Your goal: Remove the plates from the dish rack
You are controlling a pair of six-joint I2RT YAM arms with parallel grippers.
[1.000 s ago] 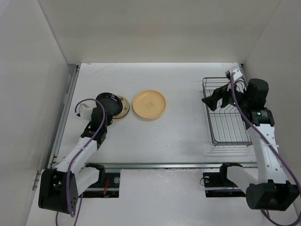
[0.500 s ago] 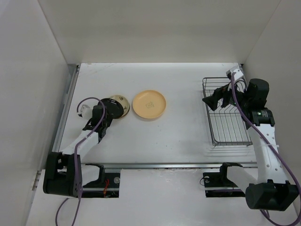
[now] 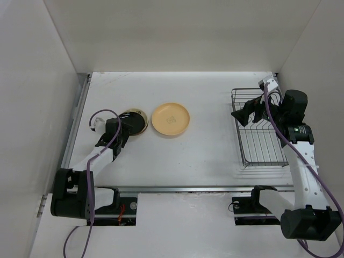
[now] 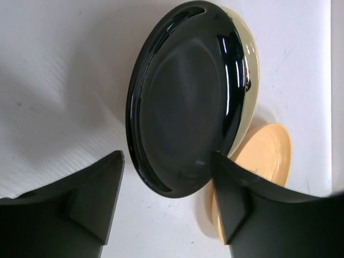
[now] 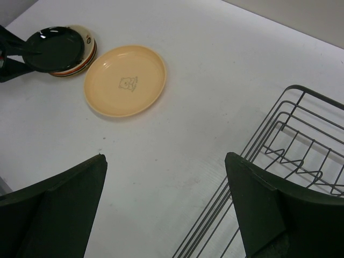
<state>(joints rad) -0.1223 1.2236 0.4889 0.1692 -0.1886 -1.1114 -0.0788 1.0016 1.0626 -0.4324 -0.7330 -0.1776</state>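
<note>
Altogether one dish rack (image 3: 262,144), one peach plate (image 3: 170,120) — one stack (image 3: 133,122) (black-topped).

Black plate (image 3: 131,121) tops a stack (image 5: 80,54) near the table's (image 3: 204,156) left edge; peach plate (image 3: 171,120) lies flat beside it; wire dish rack (image 3: 259,129) sits at the right edge.

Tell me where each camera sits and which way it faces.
Top external: above and behind the bases, looking down on table, both arms, dish rack.
Left wrist: on left arm, facing black plate; left end effector at bottom.
Right wrist: on right arm, facing across table; right end effector at bottom.
Shared: peach plate, all three.
</note>
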